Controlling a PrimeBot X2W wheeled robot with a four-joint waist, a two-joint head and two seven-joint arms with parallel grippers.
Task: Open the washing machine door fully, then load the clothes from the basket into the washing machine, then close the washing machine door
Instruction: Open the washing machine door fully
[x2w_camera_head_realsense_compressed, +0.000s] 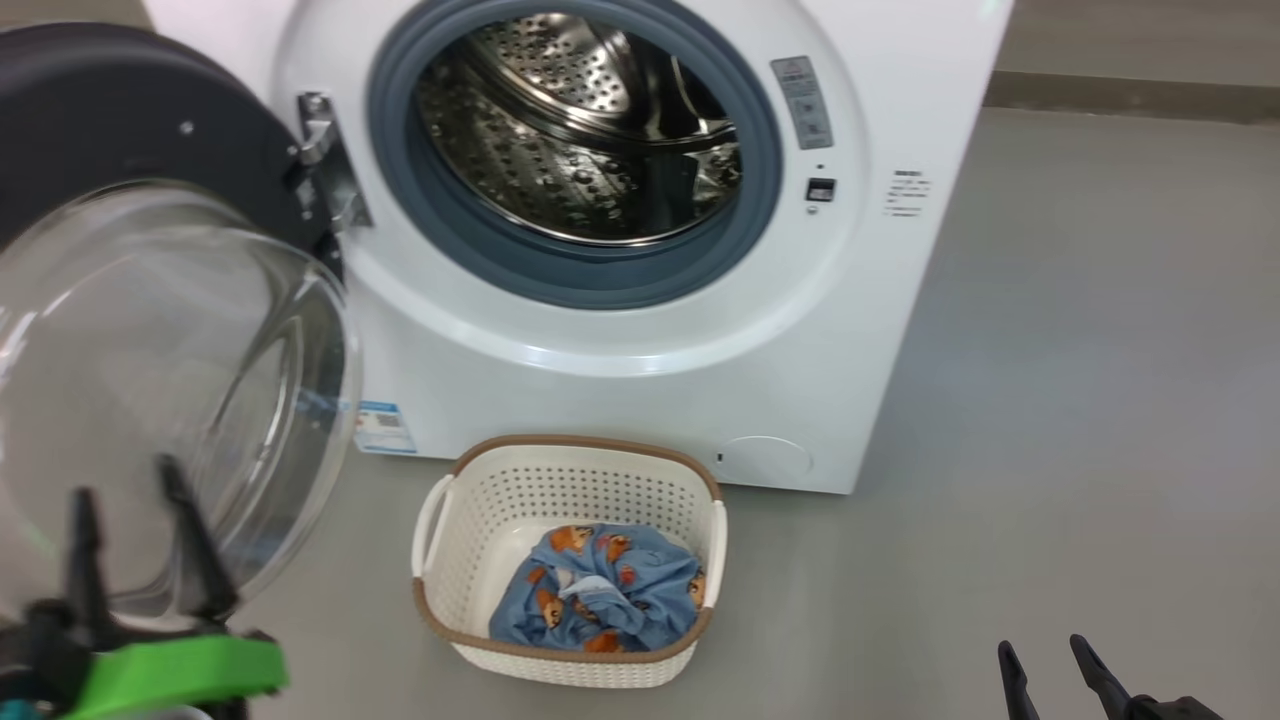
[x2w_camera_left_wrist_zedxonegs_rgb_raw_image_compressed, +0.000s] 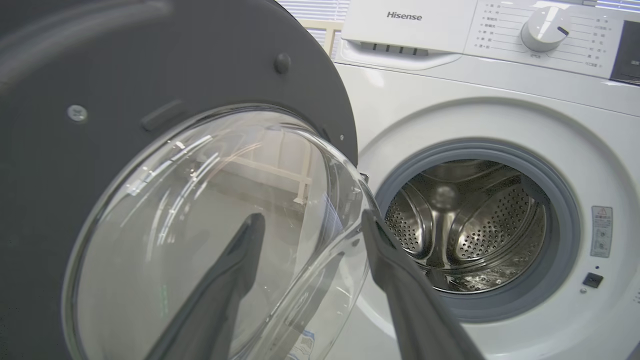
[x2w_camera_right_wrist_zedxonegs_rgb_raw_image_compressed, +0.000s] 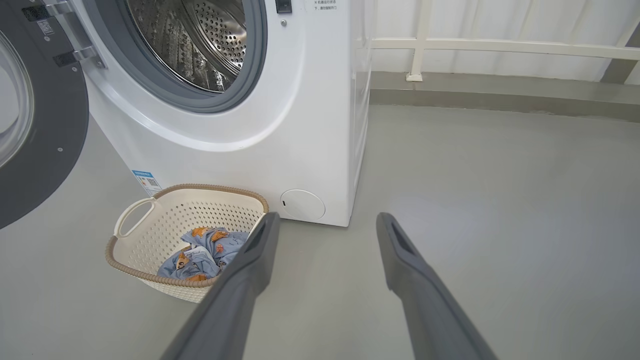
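Head view: basket (x2w_camera_head_realsense_compressed: 570, 490) sits well left of right end effector (x2w_camera_head_realsense_compressed: 1040, 646).

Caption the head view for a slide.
Open washing machine door, empty drum, clothes in the basket on the floor; left gripper and right gripper open.

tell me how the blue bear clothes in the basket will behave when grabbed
The clothes lie crumpled in soft folds, so they will probably be floppy and trail when lifted. The fabric looks thin, so likely light for its bulk. The basket looks like light perforated plastic and may slide if fabric snags.
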